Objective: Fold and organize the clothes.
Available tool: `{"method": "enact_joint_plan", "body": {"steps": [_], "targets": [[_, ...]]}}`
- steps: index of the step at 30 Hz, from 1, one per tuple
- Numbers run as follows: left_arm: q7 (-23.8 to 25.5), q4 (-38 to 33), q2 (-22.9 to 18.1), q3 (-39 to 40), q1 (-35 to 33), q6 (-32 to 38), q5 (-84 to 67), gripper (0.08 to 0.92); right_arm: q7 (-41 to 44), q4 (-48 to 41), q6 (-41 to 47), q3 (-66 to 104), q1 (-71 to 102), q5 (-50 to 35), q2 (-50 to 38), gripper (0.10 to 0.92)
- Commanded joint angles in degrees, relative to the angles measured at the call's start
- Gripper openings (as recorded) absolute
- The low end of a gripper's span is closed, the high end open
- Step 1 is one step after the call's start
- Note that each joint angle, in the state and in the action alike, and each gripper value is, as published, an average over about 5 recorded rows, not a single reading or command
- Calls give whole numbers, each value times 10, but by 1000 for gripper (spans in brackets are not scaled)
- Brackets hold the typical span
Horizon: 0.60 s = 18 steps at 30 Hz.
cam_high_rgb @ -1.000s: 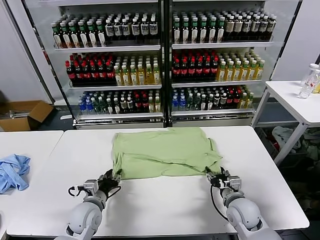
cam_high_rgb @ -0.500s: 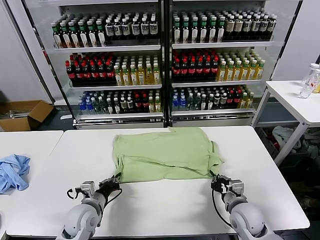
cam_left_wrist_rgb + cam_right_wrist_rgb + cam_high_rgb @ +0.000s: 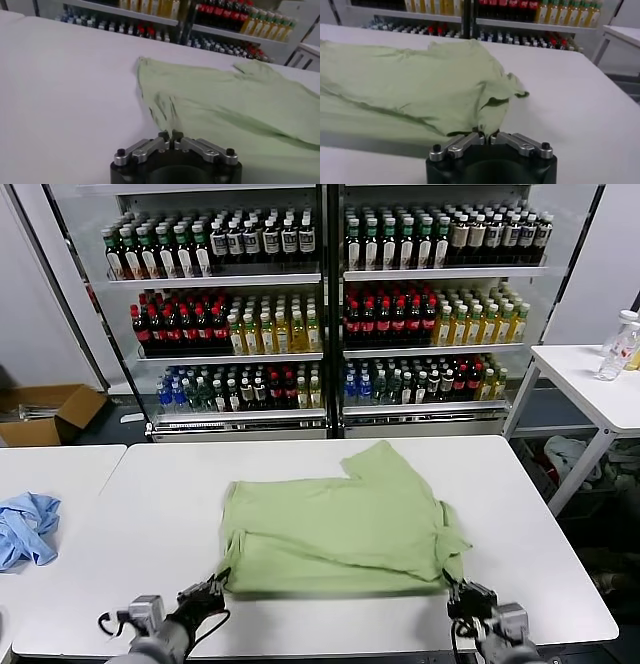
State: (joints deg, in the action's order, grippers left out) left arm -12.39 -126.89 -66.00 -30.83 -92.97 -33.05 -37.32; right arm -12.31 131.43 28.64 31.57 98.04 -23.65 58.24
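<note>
The shirt (image 3: 335, 529) is lying flat near the middle of the white table (image 3: 540, 514), plain green side up, with one layer already doubled over near its front edge, and the two grippers are each pinching a near corner of it at the table's front edge. The left gripper (image 3: 214, 588) has its jaws nearly shut on the near left corner, and in the left wrist view the fingertips are meeting with a wisp of green cloth caught between them; the right gripper (image 3: 460, 594) is clamping the near right corner the same way, cloth bunching right at its closed tips. The step in hand looks like dragging or lifting the near hem to make or square a fold, and doing it well is calling for both arms moving together at an even height and pace, keeping the hem taut between them so the cloth is not sagging or skewing, and keeping enough grip that the thin pinch of fabric is not slipping out. Counting what is showing: one shirt, two grippers, one blue cloth (image 3: 25, 526) lying crumpled on the neighbouring table to the left, well apart from the work, and one cardboard box (image 3: 50, 414) on the floor beyond it
</note>
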Motion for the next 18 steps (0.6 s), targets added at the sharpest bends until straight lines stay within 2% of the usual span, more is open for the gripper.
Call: {"method": "enact_joint_plan", "body": {"steps": [1,5,9,11,14,18], "targets": [[-5,-86,5,-33,-74,-1,31,222,4,85,-2,44,76,29,3,377],[-10,-57,24,-33,5,0,17,335,-7,47,-9,33,-38,-35,-17,490],[-18,15,46,-6,93,0,-6,448,-18,-28,16,-23,-190,-100,-46,602],[-21,66,54,18,149,0,-12,508,-27,-92,29,-80,-289,-109,-49,663],[-27,154,59,64,239,0,-15,595,-41,-232,43,-177,-448,-110,-33,749],[-35,258,57,124,338,0,-13,708,-40,-395,45,-264,-592,-117,5,812]]}}
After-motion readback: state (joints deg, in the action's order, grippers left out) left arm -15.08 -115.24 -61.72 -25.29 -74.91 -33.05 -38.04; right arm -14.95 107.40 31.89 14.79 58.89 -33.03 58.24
